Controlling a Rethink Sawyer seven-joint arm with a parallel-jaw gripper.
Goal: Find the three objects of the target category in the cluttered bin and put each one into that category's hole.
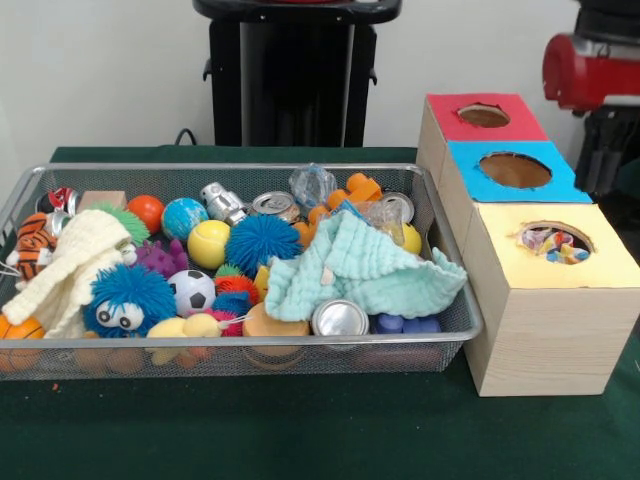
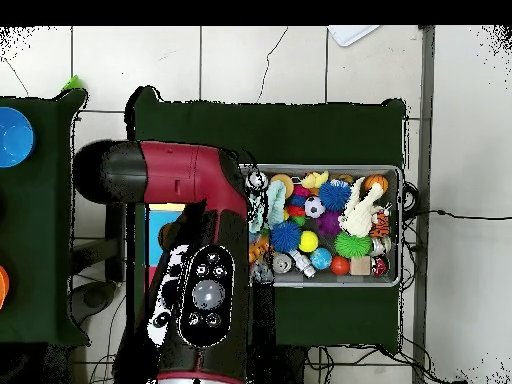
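Observation:
The wire mesh bin stands on the green table, full of toys. A mint-green waffle cloth lies on top at its right side. A cream knitted cloth lies at its left end. A white cloth with coloured dots shows inside the round hole of the yellow panel on the pale wood box. In the overhead view the bin's rim and the cream cloth show. The red and black arm covers the boxes there. The gripper shows at the right in the front view, by the top of the boxes.
The blue-panelled hole and the red-panelled hole lie behind the yellow one. Shiny cans, fuzzy balls and small balls fill the bin. A red arm segment hangs at the upper right, beside the boxes.

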